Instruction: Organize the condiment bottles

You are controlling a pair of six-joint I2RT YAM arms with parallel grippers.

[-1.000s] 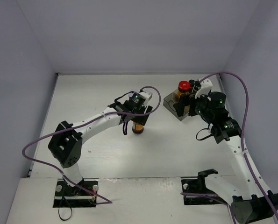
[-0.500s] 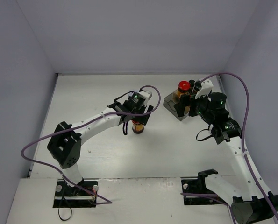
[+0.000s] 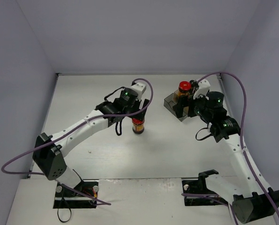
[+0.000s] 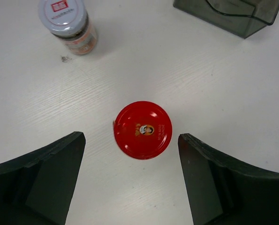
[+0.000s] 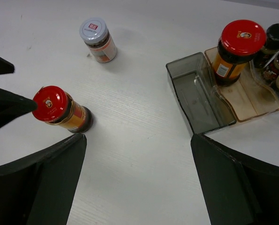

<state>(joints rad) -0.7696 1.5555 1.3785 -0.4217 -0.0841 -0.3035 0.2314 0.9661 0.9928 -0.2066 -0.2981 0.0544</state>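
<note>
Black left gripper (image 4: 131, 136): matte plastic jaws parted, gripping nothing, with a gap on either side of the lid between them.
Red-lidded jar (image 4: 142, 130): dark glass, yellow-orange label, glossy round lid with a small printed face. It stands upright on the table directly beneath the left gripper.
White-lidded jar (image 4: 66, 21): pinkish and squat, beyond the left finger, well apart.
Table (image 4: 223, 93): white, with faint wood grain.
Right gripper (image 5: 138, 138): jaws wide, holding nothing, above bare table.
Smoky tray (image 5: 200, 101): clear stepped plastic, ahead and right of the right gripper. It holds the second red-lidded jar (image 5: 237, 47) upright, with the black-capped bottles (image 5: 278, 37) further right.
</note>
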